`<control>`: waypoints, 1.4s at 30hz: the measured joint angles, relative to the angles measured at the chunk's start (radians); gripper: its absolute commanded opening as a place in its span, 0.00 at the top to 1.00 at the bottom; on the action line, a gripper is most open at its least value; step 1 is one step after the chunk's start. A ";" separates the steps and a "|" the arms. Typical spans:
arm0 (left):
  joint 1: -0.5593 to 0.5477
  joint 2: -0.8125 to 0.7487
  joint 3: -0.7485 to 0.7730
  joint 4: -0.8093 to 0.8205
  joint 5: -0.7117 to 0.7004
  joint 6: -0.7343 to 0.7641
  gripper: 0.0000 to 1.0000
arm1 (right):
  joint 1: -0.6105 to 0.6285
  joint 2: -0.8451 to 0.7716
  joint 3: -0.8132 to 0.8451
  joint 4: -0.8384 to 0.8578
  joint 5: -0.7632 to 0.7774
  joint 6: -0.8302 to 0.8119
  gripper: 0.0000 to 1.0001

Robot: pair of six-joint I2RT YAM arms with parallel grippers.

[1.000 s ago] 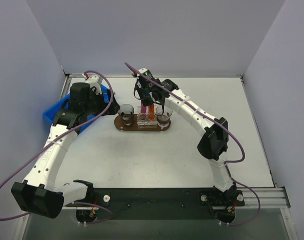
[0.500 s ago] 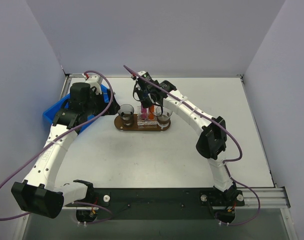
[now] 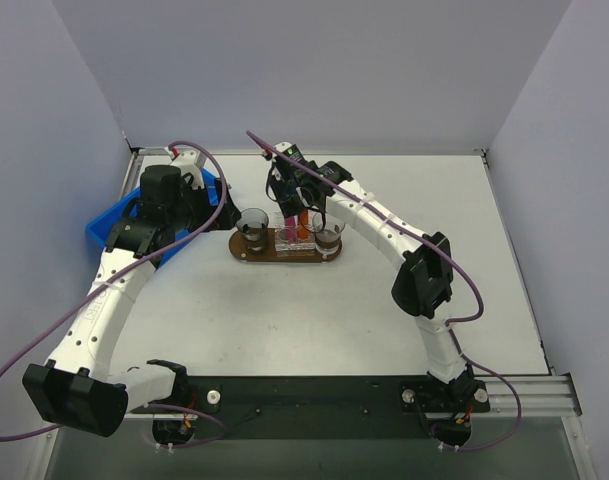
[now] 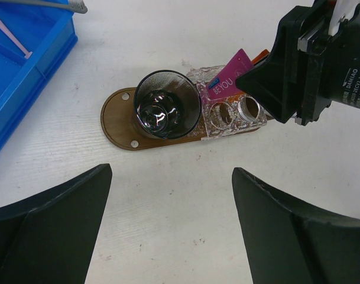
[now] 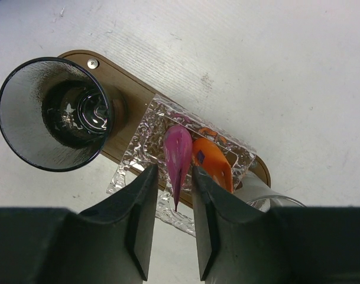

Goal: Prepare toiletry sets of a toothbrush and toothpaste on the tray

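The dark-brown wooden tray [image 3: 284, 251] [image 4: 117, 115] [image 5: 123, 83] carries a clear ribbed holder [image 5: 138, 160] [image 4: 236, 112] between a dark glass cup and a clear one. An orange toothpaste tube [image 5: 215, 165] [image 3: 303, 225] and a magenta tube [image 5: 178, 154] [image 4: 227, 80] stand upright in the holder. My right gripper [image 5: 172, 171] [image 3: 296, 205] hangs over the holder, its jaws slightly open on either side of the magenta tube with a thin gap each side. My left gripper [image 4: 171, 225] [image 3: 212, 212] is wide open and empty, left of the tray. A thin pink toothbrush [image 4: 8, 35] lies in the bin.
A blue plastic bin [image 3: 109, 225] [image 4: 26, 65] sits at the far left, partly under the left arm. The left cup [image 4: 166, 105] [image 5: 55, 112] is close beside the holder. White walls bound the table at the back and sides.
The right jaws, shut on the magenta tube a second ago, have parted slightly from it; the tube stays standing in the holder. The left arm has not moved.
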 measured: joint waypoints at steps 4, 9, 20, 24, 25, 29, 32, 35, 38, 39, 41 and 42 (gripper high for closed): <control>0.000 0.000 0.000 0.000 0.000 0.000 0.07 | 0.000 0.000 0.000 0.001 0.000 0.000 0.59; 0.000 0.000 0.000 0.000 0.000 0.000 0.06 | 0.000 0.000 0.000 0.002 -0.006 0.000 0.51; 0.000 0.003 0.003 -0.020 -0.042 -0.003 0.09 | -0.007 -0.105 0.000 -0.002 -0.031 0.046 0.51; 0.004 0.041 0.039 -0.034 -0.065 -0.050 0.13 | -0.040 -0.207 -0.014 0.013 -0.060 0.056 0.52; 0.008 0.057 0.050 -0.034 -0.066 -0.067 0.13 | -0.057 -0.237 -0.027 0.016 -0.065 0.060 0.52; 0.021 0.144 0.120 -0.033 -0.087 -0.118 0.16 | -0.154 -0.343 -0.093 0.035 -0.082 0.072 0.51; 0.026 0.222 0.184 -0.034 -0.116 -0.136 0.19 | -0.232 -0.410 -0.150 0.045 -0.092 0.079 0.51; 0.026 0.306 0.249 -0.035 -0.151 -0.135 0.28 | -0.284 -0.449 -0.190 0.049 -0.105 0.082 0.51; 0.026 0.407 0.333 -0.043 -0.181 -0.124 0.30 | -0.302 -0.474 -0.220 0.048 -0.129 0.084 0.51; 0.025 0.446 0.365 -0.047 -0.195 -0.118 0.31 | -0.307 -0.480 -0.228 0.048 -0.135 0.084 0.51; 0.026 0.512 0.411 -0.046 -0.221 -0.106 0.34 | -0.310 -0.493 -0.238 0.047 -0.141 0.087 0.51; 0.026 0.545 0.431 -0.046 -0.237 -0.101 0.35 | -0.315 -0.501 -0.245 0.045 -0.143 0.090 0.51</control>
